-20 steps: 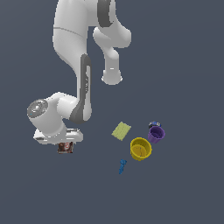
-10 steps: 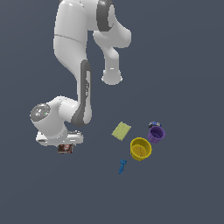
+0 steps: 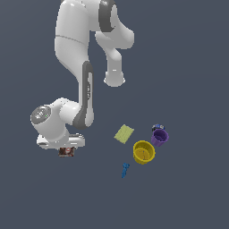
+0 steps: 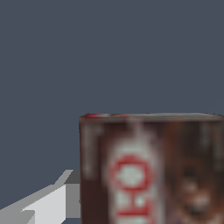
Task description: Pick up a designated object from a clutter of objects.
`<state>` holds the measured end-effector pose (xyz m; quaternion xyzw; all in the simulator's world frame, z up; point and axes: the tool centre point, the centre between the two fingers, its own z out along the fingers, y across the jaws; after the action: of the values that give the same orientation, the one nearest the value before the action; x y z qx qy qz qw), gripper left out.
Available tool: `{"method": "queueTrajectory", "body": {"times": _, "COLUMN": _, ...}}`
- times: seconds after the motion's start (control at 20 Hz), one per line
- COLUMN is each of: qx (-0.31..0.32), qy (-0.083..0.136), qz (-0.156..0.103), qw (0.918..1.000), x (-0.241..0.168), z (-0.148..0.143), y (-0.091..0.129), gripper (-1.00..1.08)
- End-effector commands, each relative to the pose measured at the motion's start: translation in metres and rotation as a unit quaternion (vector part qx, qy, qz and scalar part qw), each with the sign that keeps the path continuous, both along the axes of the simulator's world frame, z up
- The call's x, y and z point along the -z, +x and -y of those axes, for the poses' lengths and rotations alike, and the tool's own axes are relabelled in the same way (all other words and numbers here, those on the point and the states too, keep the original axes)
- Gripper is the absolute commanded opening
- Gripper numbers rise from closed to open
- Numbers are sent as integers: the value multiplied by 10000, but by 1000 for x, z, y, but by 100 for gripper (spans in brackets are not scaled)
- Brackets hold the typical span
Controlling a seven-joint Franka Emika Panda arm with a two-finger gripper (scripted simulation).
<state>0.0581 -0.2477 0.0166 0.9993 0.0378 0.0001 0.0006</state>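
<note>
My gripper (image 3: 66, 150) pinches the brown-red box (image 3: 66, 151), which fills the lower right of my wrist view (image 4: 151, 170) with one finger (image 4: 52, 199) against its side. In the exterior view the pale green pad (image 3: 124, 133), yellow cup (image 3: 144, 152), purple cup (image 3: 159, 137) and blue tool (image 3: 125, 169) lie close together below and right of centre.

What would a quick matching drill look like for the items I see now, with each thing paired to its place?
Things:
1. brown-red box
2. pale green pad
3. yellow cup
4. blue tool

Places:
A. lowest in the exterior view
B. under the claw, apart from the cluster
C. touching or nearly touching the purple cup
D. flat, up and to the exterior view's left of the yellow cup

Pairs: 1-B, 2-D, 3-C, 4-A
</note>
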Motion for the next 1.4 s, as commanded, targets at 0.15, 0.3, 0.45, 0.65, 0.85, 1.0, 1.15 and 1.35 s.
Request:
{"method": "queueTrajectory", "body": {"times": 0.15, "qx": -3, "qy": 1, "qz": 0, "qw": 10000, "x": -8, "z": -4, "y": -1, "gripper": -100}}
{"method": "queueTrajectory", "body": {"times": 0.3, "qx": -3, "qy": 1, "qz": 0, "qw": 10000, "x": -18, "z": -9, "y": -3, "gripper": -100}}
{"method": "queueTrajectory", "body": {"times": 0.45, "qx": -3, "qy": 1, "qz": 0, "qw": 10000, "x": -32, "z": -15, "y": -6, "gripper": -100}}
{"method": "queueTrajectory", "body": {"times": 0.65, "qx": -4, "qy": 4, "qz": 1, "qw": 10000, "x": -57, "z": -27, "y": -11, "gripper": -100}}
{"method": "queueTrajectory", "body": {"times": 0.85, "qx": -4, "qy": 4, "qz": 1, "qw": 10000, "x": -92, "z": -43, "y": -17, "gripper": -100}}
{"method": "queueTrajectory", "body": {"times": 1.0, "qx": -4, "qy": 4, "qz": 1, "qw": 10000, "x": -121, "z": -57, "y": -23, "gripper": -100}}
{"method": "queueTrajectory", "body": {"times": 1.15, "qx": -4, "qy": 4, "qz": 1, "qw": 10000, "x": -151, "z": -70, "y": -28, "gripper": -100}}
{"method": "queueTrajectory", "body": {"times": 1.35, "qx": -5, "qy": 2, "qz": -1, "qw": 10000, "x": -193, "z": -90, "y": -35, "gripper": -100}}
